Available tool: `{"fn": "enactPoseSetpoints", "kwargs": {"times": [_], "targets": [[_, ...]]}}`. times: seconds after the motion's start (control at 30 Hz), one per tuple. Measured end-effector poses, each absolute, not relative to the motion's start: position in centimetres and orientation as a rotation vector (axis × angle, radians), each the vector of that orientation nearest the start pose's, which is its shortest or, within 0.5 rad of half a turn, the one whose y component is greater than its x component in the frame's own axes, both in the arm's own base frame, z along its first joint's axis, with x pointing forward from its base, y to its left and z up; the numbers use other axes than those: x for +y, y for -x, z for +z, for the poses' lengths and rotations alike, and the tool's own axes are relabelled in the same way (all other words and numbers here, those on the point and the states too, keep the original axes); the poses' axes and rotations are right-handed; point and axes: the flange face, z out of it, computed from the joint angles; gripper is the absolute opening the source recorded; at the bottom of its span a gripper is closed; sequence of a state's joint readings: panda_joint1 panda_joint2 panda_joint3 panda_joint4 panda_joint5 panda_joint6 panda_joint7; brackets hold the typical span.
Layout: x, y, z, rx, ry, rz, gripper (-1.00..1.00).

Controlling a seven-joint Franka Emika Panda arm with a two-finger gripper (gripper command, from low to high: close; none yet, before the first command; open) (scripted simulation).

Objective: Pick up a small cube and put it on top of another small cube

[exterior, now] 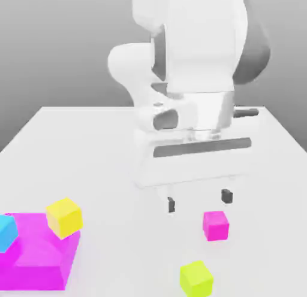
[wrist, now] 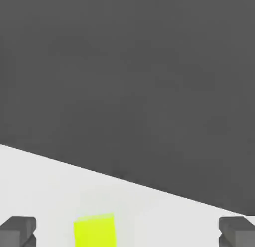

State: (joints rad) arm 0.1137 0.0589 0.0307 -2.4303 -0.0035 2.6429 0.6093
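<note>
Exterior view first: the lime cube (exterior: pixel 196 278) sits on the white table (exterior: pixel 96 146) near the front edge, free of everything, and the small magenta cube (exterior: pixel 215 224) rests just behind it and a little toward the exterior view's right, the two near but not touching. Above and behind them hangs the gripper (exterior: pixel 198 200), pointing down with its dark fingertips (exterior: pixel 226 196) spread wide and nothing between them. From the hand view the lime cube (wrist: pixel 94 231) shows between the two finger pads (wrist: pixel 19 230), nearer one than the other, so the hand looks not yet centred on it. To my eye the step in hand is the approach to the lime cube, and doing it well means bringing the hand squarely over that cube before descending, so the fingers come down on either side of flat faces rather than a corner. The magenta cube is close enough that a careless descent might nudge it. Off at the exterior view's left, well apart, a big flat magenta block (exterior: pixel 37 258) carries a yellow cube (exterior: pixel 64 217) and a blue cube (exterior: pixel 6 232); none of that needs touching.
</note>
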Motion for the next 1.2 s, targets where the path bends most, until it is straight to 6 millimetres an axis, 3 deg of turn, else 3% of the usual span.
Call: {"fn": "enactPoseSetpoints", "kwargs": {"times": [0.17,0.33,0.37,0.6,0.77,1.03,1.2], "targets": [[8.1,-47.9,20.4,0.621,3.072,-0.032,0.0],[8.3,-47.5,13.7,0.606,3.082,-0.001,0.0],[8.3,-47.4,12.9,0.606,3.082,0.0,-1.0],[8.3,-47.4,13.0,0.606,3.083,0.0,-1.0],[8.4,-47.3,18.5,0.597,3.085,0.0,-1.0],[13.7,-38.1,23.0,0.045,3.145,-0.001,-1.0],[14.8,-32.7,23.6,-0.248,3.132,0.001,-1.0]]}}
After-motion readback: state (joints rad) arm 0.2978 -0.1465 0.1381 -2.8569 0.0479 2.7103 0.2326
